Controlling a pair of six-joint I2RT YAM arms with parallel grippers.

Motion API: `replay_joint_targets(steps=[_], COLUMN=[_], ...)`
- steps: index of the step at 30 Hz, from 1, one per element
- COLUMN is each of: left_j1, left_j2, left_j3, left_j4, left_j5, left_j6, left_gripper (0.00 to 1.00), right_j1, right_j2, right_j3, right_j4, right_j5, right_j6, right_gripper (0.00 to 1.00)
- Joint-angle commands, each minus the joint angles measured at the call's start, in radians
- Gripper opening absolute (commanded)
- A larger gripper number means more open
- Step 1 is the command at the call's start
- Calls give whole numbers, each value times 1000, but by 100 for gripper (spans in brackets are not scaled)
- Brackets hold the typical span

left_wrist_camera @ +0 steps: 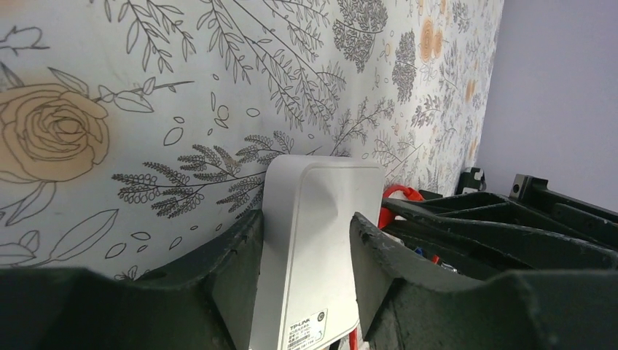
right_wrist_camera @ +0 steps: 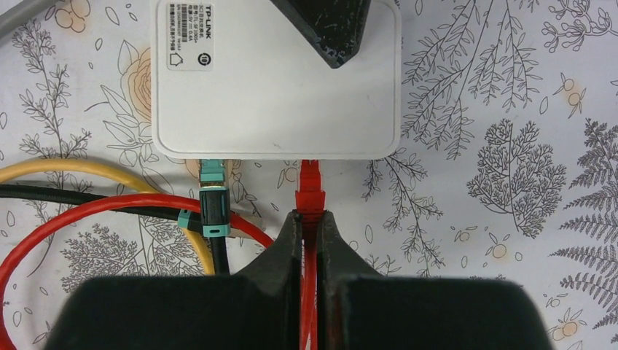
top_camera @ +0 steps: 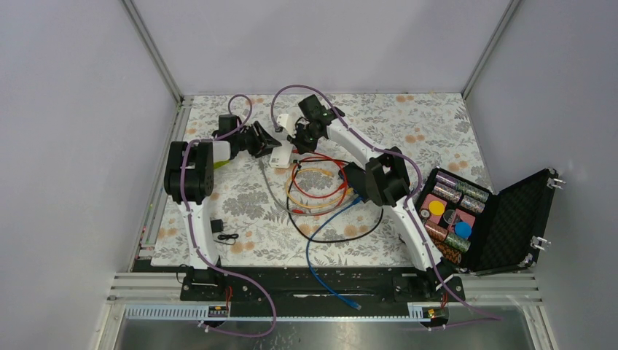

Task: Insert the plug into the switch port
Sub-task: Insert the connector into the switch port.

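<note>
We are finding the right gripper (right_wrist_camera: 310, 219) clenched on the red cable (right_wrist_camera: 309, 284) just behind the red plug (right_wrist_camera: 310, 186). The plug's tip is meeting the edge of the white box (right_wrist_camera: 277, 95), just beside a teal plug (right_wrist_camera: 213, 197) seated in that same edge. We are unable to tell how deep the red plug sits. The left gripper (left_wrist_camera: 306, 226) is straddling the white box on the bench (right_wrist_camera: 495, 109), and we cannot tell whether it is clamping.

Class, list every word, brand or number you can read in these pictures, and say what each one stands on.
"TP-LINK": printed label on the white rounded plastic box, readable in both wrist views.
Fine print below it on that label: too small to read.
Top view: no legible text.
</note>
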Motion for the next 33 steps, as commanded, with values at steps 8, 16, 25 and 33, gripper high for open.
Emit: replay_joint_targets(steps=[8,16,25,33], left_j1=[-184,-201,-193,-99], left_j2=[-111,-117,-149,-207], left_j3=[-11,-33,-14,95], left_j4=[98,105,-28,-328], left_j5=[239,272,207,-26], left_j6=[-91,-74,21,175], left_gripper=[44,42,45,57], right_j1=[88,88,88,79], right_j2=[-50,-112,-134,-207], right_j3=[-16,-122,-157,-341], right_j4=[350,522,571,582], right_j5=[-197,-221,-191,-38], right_j6=[37,79,109,-21], right_gripper=[0,0,0,0])
